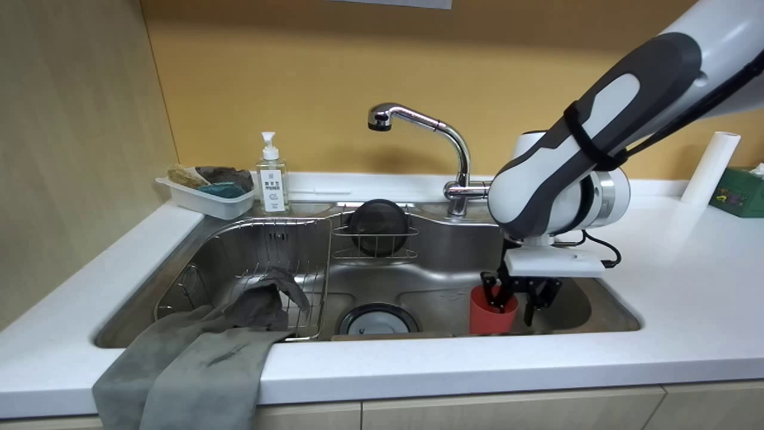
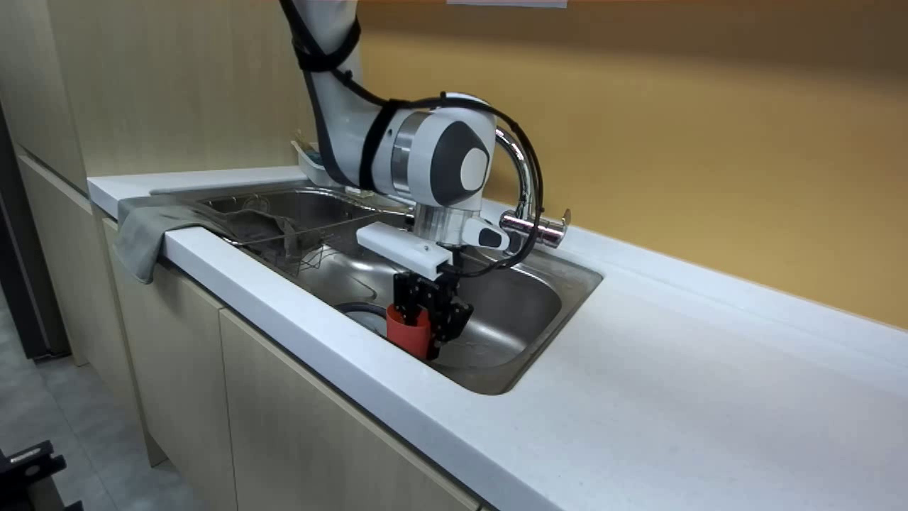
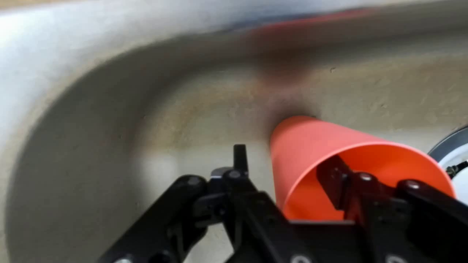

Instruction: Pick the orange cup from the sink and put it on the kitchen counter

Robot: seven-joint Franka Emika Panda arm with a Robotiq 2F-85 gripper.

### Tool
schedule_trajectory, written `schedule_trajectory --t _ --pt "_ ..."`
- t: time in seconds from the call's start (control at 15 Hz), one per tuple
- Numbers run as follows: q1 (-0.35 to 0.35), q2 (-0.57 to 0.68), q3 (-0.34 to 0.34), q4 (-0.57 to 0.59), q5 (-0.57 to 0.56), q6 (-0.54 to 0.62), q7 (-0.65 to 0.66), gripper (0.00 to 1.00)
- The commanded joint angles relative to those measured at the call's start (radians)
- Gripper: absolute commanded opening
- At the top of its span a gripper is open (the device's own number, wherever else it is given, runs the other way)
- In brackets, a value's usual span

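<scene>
The orange-red cup [image 1: 489, 323] stands upright in the steel sink [image 1: 621, 316], near the front wall at the right in an exterior view. It also shows in an exterior view [image 2: 407, 336] and in the wrist view [image 3: 307, 146], mouth toward the camera. My gripper [image 1: 514, 309] is open and down in the sink, also seen in an exterior view [image 2: 425, 326]. In the wrist view my gripper [image 3: 285, 168] has one finger inside the cup and the other outside, with the cup wall between them and gaps visible. The white kitchen counter [image 2: 695, 397] surrounds the sink.
A chrome faucet [image 1: 459, 155] rises behind the sink. A wire rack [image 1: 325, 280], grey cloth [image 1: 209, 358], drain [image 1: 377, 322] and black round item [image 1: 378, 227] are to the left. Soap bottle [image 1: 273, 179], white tub [image 1: 209, 203], paper roll [image 1: 710, 167] and green box [image 1: 740, 191] stand behind.
</scene>
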Motion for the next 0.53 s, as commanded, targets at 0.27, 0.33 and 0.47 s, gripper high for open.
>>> schedule_trajectory --t 0.27,0.33,0.47 --pt "0.004 -0.012 -0.009 0.003 0.033 -0.014 0.003 0.01" --pt "0.009 -0.023 -0.014 -0.001 0.027 -0.021 0.011 0.00" --pt "0.024 -0.055 -0.026 -0.014 0.005 -0.041 0.038 0.00"
